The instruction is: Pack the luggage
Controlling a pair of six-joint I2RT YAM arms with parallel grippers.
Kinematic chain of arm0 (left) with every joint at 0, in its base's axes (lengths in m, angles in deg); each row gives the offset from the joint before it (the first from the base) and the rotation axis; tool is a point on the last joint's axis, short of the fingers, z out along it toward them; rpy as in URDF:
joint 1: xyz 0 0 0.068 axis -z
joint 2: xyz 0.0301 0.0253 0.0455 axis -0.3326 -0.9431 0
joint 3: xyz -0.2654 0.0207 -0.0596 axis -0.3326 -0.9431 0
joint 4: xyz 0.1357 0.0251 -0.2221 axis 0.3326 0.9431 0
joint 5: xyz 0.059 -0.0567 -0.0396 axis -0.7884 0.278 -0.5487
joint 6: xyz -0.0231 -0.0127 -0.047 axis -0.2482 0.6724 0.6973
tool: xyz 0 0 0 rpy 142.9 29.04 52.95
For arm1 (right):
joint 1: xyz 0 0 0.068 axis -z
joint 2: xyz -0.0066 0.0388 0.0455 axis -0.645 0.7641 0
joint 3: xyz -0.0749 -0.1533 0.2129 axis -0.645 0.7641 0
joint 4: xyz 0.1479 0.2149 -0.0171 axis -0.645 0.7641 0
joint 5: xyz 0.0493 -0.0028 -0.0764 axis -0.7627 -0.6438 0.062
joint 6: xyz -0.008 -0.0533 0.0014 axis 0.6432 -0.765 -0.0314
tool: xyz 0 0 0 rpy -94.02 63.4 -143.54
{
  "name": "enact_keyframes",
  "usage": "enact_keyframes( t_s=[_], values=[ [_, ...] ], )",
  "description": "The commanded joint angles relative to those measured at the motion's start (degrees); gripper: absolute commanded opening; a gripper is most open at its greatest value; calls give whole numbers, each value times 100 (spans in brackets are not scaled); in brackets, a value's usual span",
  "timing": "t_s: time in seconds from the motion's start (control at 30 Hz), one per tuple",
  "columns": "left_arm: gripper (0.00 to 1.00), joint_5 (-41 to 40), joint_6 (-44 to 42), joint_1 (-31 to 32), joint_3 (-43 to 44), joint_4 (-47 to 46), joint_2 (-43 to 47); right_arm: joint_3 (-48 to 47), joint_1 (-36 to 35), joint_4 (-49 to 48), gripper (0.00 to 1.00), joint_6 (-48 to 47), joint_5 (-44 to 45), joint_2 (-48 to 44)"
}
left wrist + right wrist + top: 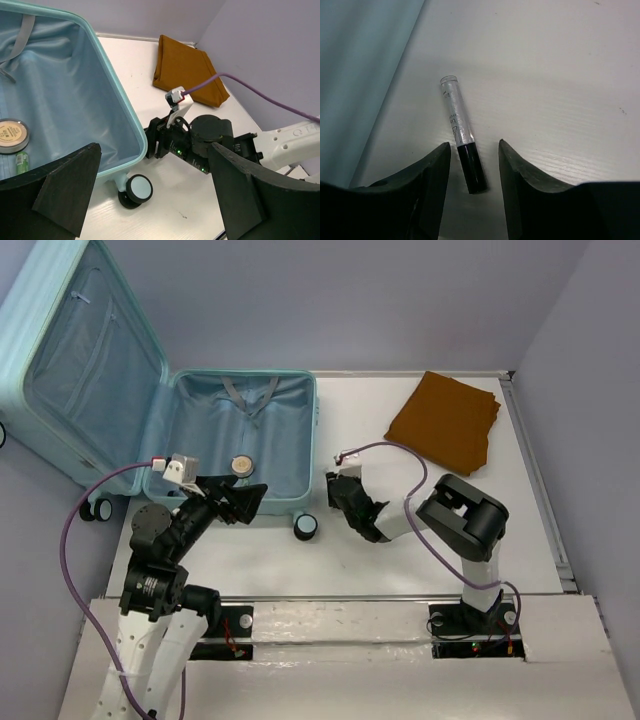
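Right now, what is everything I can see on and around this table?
table: one, white, beneath everything
luggage: one, pale aqua, open on the table's left side, lid raised
round compact: one, tan, lying inside the luggage
small green item: one, green, beside the compact; too small to identify
folded cloth: one, brown, far right corner of the table
tube: one, clear with black cap, on the table beside the luggage
left gripper: one, black, open, over the luggage's near edge
right gripper: one, black, partly open, fingers either side of the tube's cap
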Motion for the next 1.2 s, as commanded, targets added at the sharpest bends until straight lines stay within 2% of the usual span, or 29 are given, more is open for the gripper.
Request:
enact_keyframes(
  t_s=[0.0,0.07,0.17,0.27,0.3,0.37,0.4,0.53,0.6,0.67,0.73,0.77,0.8,0.87,0.9,1.0,1.03,1.1,1.17],
  values=[
    [99,169,-99,-27,0,-350,95,18,0,1616,35,123,-246,416],
    [99,195,-108,-27,1,-359,130,88,0,1888,18,237,-141,338],
    [99,213,-99,-27,-17,-377,165,394,0,2056,7,430,-9,-117],
    [99,239,-73,-27,-35,-386,139,676,0,2100,7,554,36,-926],
    [99,239,-73,-27,-35,-394,113,808,0,2170,7,545,36,-1616],
    [99,230,-64,-27,-35,-386,69,853,0,2241,7,379,-8,-2314],
    [99,239,-55,-27,-35,-386,60,835,0,2311,7,308,-191,-2935],
    [99,204,-38,-54,-43,-377,60,205,0,2373,7,71,-1219,-3757],
    [99,169,-38,-54,-43,-368,86,-452,-61,2382,7,53,-1799,-3611],
    [99,134,-29,-71,-43,-359,121,-718,-131,2373,7,27,-2116,-3460],
    [99,108,-29,-71,-43,-351,191,-1892,-263,2399,7,35,-2555,-2577],
    [99,99,-29,-71,-43,-342,192,-2229,-263,2538,16,35,-2722,-2320],
    [99,90,-29,-63,-43,-350,200,-2606,-263,2827,32,35,-2794,-2065],
    [99,37,-38,-71,-35,-307,209,-3284,-263,3390,71,-201,-2532,-1651],
    [99,28,-29,-71,-26,-298,209,-3557,-133,3740,86,-280,-2235,-1475],
    [99,11,-29,-71,-35,-307,236,-3297,429,3814,88,-141,-2398,-1640],
    [99,2,-29,-71,-43,-298,244,-2922,936,3806,86,-19,-2416,-1867],
    [99,-7,-11,-63,-43,-298,279,-2550,1431,3832,81,141,-2286,-2070],
    [99,-42,-2,-19,-43,-298,315,-2303,2099,4189,73,36,-1829,-2116]
  ],
)
